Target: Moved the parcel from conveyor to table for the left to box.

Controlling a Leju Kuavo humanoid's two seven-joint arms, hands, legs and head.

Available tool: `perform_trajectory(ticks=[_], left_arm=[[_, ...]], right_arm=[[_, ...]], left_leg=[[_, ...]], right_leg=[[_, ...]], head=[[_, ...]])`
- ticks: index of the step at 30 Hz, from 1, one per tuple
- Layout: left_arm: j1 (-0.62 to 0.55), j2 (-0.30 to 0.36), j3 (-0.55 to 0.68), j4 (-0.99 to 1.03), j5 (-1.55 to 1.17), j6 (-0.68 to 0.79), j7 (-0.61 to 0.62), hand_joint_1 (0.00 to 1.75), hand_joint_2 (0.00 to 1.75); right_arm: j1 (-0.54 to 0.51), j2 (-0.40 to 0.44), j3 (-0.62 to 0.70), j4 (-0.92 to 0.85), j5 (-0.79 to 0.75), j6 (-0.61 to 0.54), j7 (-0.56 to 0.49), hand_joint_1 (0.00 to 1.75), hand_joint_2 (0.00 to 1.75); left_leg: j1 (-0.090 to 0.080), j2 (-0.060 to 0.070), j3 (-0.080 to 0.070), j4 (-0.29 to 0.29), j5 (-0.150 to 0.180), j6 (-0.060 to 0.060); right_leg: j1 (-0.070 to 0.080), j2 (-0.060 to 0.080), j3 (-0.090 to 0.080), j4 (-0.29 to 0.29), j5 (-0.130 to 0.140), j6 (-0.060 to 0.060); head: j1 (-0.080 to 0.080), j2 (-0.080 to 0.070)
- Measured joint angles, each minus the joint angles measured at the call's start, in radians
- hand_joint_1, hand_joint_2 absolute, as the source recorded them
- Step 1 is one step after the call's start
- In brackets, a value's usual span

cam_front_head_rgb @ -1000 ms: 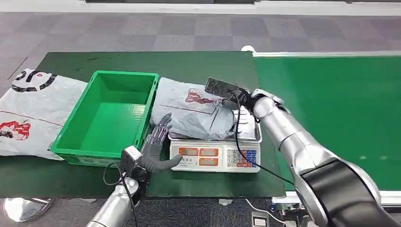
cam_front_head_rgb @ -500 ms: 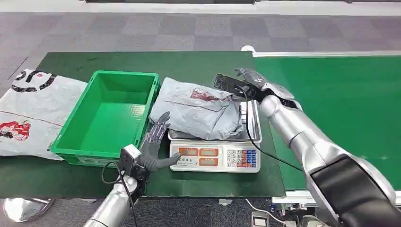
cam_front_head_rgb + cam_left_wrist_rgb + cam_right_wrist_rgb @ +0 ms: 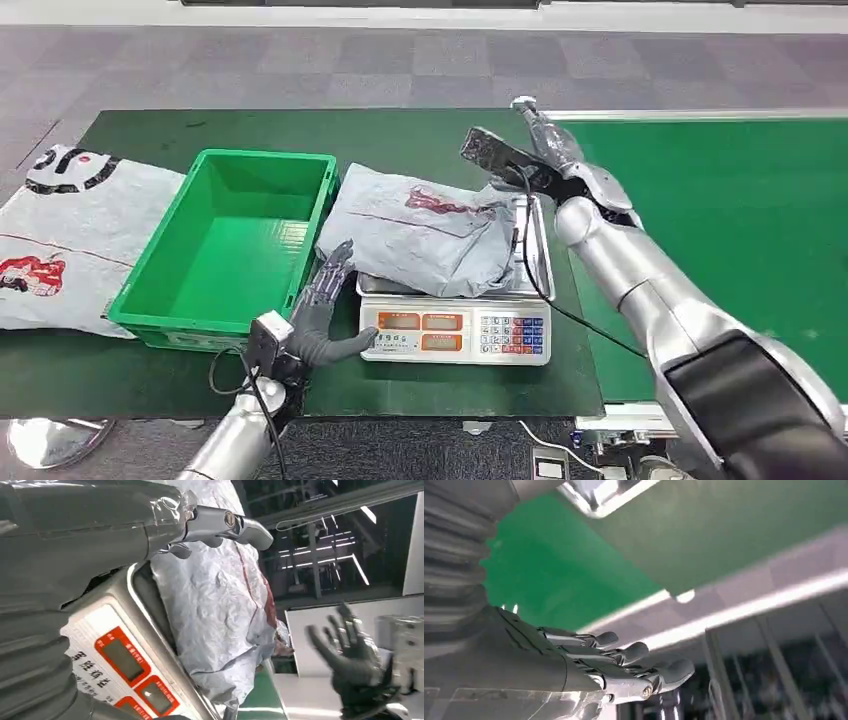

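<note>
On the steel pan of the weighing scale (image 3: 455, 330), at the centre of the head view, the grey parcel (image 3: 420, 235) is seen lying flat, its edge at nine o'clock draped over the pan's rim towards the green box (image 3: 225, 245). The right hand (image 3: 545, 140) is raised clear of the parcel at about one o'clock from it, fingers extended and parted, nothing held. The left hand (image 3: 325, 305) is placed at about eight o'clock from the parcel, between box and scale, fingers spread and empty; whether its fingertips touch the bag cannot be told.

Several risks are judged from this layout. The soft bag could be dragged rather than lifted, so that the scale is pushed across the dark green table (image 3: 140, 380). A shallow grasp of the loose film could let the parcel slip short of the box or catch on its wall. The cable (image 3: 530, 285) hanging from the right wrist crosses the pan and could be snagged.

The parcel's underside and contents are hidden. A second printed bag (image 3: 60, 240) at nine o'clock is cut off by the frame edge. The scale's displays cannot be read.
</note>
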Motion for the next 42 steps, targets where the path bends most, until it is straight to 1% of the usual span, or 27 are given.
perform_trajectory(ticks=[1,2,5,7,11,15,17,21,23,27,31,35,38,40,42], left_arm=[[0.004,0.002,0.0,-0.003,0.002,0.002,0.0,0.0,1.75],[0.008,0.003,0.001,-0.008,0.004,0.003,0.0,0.0,1.75],[0.015,0.006,0.002,-0.017,0.004,0.005,0.0,0.0,1.75],[0.017,0.008,0.002,-0.023,0.003,0.013,0.0,0.0,1.75],[0.018,0.008,0.002,-0.026,-0.002,0.023,0.0,0.0,1.75],[0.018,0.008,0.002,-0.026,0.004,0.02,0.0,0.0,1.75],[0.017,0.01,0.011,-0.025,0.022,-0.012,0.0,0.0,1.75],[0.001,0.009,0.054,-0.015,0.051,-0.121,0.0,0.0,1.75],[-0.007,0.009,0.067,-0.01,0.055,-0.131,0.0,0.0,1.75],[-0.011,0.009,0.08,-0.003,0.058,-0.139,0.0,0.0,1.75],[-0.026,0.003,0.104,0.0,0.033,-0.157,0.0,0.0,1.75],[-0.077,-0.006,0.11,0.006,0.013,-0.167,0.0,0.0,1.75],[-0.128,-0.021,0.097,0.001,-0.031,-0.079,0.0,0.0,1.75],[-0.168,-0.029,0.067,0.004,-0.053,-0.017,0.0,0.0,1.75],[-0.203,-0.035,0.032,0.009,-0.065,0.013,0.0,0.0,1.75]], right_arm=[[0.005,-0.009,-0.013,-0.02,-0.025,-0.012,-0.007,0.0,0.0],[0.012,-0.019,-0.032,-0.046,-0.058,-0.018,-0.023,0.0,1.75],[0.057,-0.048,-0.104,-0.129,-0.187,-0.036,-0.105,0.0,1.75],[0.118,-0.064,-0.167,-0.196,-0.28,-0.075,-0.189,0.0,1.75],[0.293,-0.072,-0.301,-0.317,-0.406,-0.184,-0.322,0.0,1.75],[0.483,-0.085,-0.446,-0.445,-0.53,-0.252,-0.449,0.0,1.75],[0.566,-0.085,-0.513,-0.501,-0.562,-0.263,-0.506,0.0,1.75],[0.693,-0.062,-0.59,-0.533,-0.527,-0.321,-0.592,0.0,1.75],[0.732,-0.049,-0.608,-0.54,-0.523,-0.329,-0.599,0.0,1.75],[0.768,-0.039,-0.632,-0.549,-0.514,-0.336,-0.604,0.0,1.75],[0.798,-0.014,-0.635,-0.543,-0.488,-0.395,-0.634,0.0,1.75],[0.835,0.011,-0.635,-0.531,-0.524,-0.466,-0.645,0.0,1.75],[0.845,0.016,-0.635,-0.517,-0.584,-0.473,-0.645,0.0,1.75],[0.85,0.02,-0.635,-0.507,-0.594,-0.47,-0.646,0.0,1.75],[0.851,0.026,-0.634,-0.499,-0.595,-0.469,-0.646,0.0,1.75]], left_leg=[[0.0,0.0,0.0,0.0,0.0,0.0],[0.0,0.0,0.0,0.0,0.0,0.0],[0.0,-0.001,0.0,0.0,0.0,0.0],[0.0,-0.001,0.0,0.0,0.0,0.0],[0.0,-0.002,0.0,0.0,-0.001,0.001],[0.0,-0.004,0.0,0.0,-0.002,0.002],[0.0,-0.006,0.0,0.0,-0.004,0.001],[0.0,-0.005,0.0,0.0,-0.004,0.0],[0.0,-0.004,0.0,0.0,-0.004,0.0],[0.0,-0.003,0.0,0.0,-0.004,0.0],[0.0,-0.002,0.001,0.0,-0.004,0.0],[0.0,-0.003,0.0,0.0,-0.004,0.0],[0.0,-0.003,0.0,0.0,-0.004,0.0],[0.0,-0.003,0.0,0.0,-0.004,0.0],[0.0,-0.002,0.0,0.0,-0.004,0.0]], right_leg=[[0.0,0.0,0.0,0.0,0.0,0.0],[0.0,0.0,0.0,0.0,0.0,0.0],[0.0,-0.001,0.0,-0.001,0.0,0.0],[0.0,-0.001,0.001,-0.001,0.0,0.0],[0.0,-0.004,0.001,-0.001,-0.001,0.001],[0.0,-0.005,0.002,-0.001,-0.003,0.001],[0.0,-0.007,0.002,-0.001,-0.004,0.001],[0.0,-0.006,0.002,-0.001,-0.004,0.001],[0.0,-0.005,0.001,-0.001,-0.004,0.001],[0.0,-0.004,0.001,-0.001,-0.005,0.0],[0.0,-0.004,0.001,-0.001,-0.005,0.0],[0.0,-0.004,0.001,-0.001,-0.005,0.0],[0.0,-0.004,0.001,-0.001,-0.004,0.001],[0.0,-0.004,0.002,-0.001,-0.004,0.001],[0.0,-0.004,0.002,-0.001,-0.004,0.001]], head=[[0.0,0.0],[0.0,0.0],[0.0,0.0],[0.0,0.0],[0.0,0.0],[0.0,0.0],[0.0,0.0],[0.0,0.0],[0.0,0.0],[0.0,0.0],[0.0,0.0],[0.0,0.0],[0.0,0.0],[0.0,0.0],[0.0,0.0]])
